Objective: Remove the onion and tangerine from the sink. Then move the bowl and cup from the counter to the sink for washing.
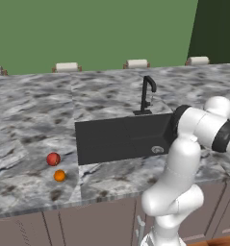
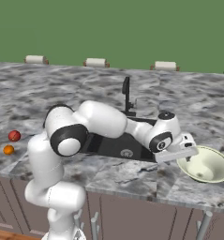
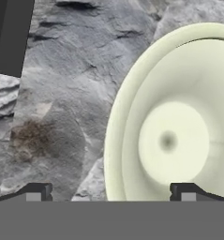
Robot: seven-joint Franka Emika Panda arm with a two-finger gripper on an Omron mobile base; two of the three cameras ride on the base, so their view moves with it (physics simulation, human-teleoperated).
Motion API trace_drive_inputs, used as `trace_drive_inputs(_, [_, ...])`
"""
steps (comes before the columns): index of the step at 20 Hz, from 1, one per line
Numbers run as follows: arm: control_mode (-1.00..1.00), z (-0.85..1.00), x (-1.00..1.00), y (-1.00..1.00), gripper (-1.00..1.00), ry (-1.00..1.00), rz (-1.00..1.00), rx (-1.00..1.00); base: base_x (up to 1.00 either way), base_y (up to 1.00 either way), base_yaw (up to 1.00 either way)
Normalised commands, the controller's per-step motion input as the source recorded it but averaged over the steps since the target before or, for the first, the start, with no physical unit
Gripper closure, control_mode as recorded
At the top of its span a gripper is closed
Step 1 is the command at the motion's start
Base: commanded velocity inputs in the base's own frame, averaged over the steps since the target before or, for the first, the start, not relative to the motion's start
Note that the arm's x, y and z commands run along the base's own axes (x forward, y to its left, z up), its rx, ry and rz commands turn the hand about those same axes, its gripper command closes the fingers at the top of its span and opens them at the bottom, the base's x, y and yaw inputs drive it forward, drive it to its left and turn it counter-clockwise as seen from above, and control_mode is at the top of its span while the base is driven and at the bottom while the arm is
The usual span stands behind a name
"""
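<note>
Over the bowl's near rim: the gripper hangs with its jaws spread wide, pinching nothing, one fingertip on each side of the rim.
Bowl from gripper: in the hand view the bowl lies mostly right of centre; its left rim arc runs between the two tips, one tip over bare worktop, the other over the bowl's inside.
Rim line: where it crosses between the tips it runs roughly up the hand view, so I judge a straight drop would set the jaws astride the wall.
Bowl on worktop: upright, mouth up, on the worktop just right of the sink, as the right base view shows.
Gripper height: above the rim; I cannot tell whether it touches.
Sink: no fruit shows in what is seen of the basin, the faucet behind it.
Onion and tangerine: the onion and tangerine sit on the worktop left of the sink, near each other, so the first part looks done.
Cup: not identified.
</note>
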Motion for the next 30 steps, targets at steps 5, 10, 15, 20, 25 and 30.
trace_drive_inputs(5, [-1.00, -0.12, 0.12, -0.13, -1.00, 0.00, 0.00, 0.00, 0.00, 0.00, 0.00])
trace_drive_inputs(10, [-1.00, -0.13, 0.14, -0.15, -1.00, 0.00, 0.00, 0.00, 0.00, 0.00, 0.00])
trace_drive_inputs(15, [-1.00, -0.13, 0.09, -0.13, -1.00, 0.00, 0.00, 0.00, 0.00, 0.00, 0.00])
trace_drive_inputs(20, [-1.00, -0.14, 0.10, -0.11, -1.00, 0.00, 0.00, 0.00, 0.00, 0.00, 0.00])
trace_drive_inputs(25, [-1.00, -0.14, 0.06, -0.07, 1.00, 0.00, -0.01, 0.00, 0.00, 0.00, 0.00])
trace_drive_inputs(30, [-1.00, -0.08, 0.00, -0.02, 1.00, 0.02, -0.02, 0.00, 0.00, 0.00, 0.00])
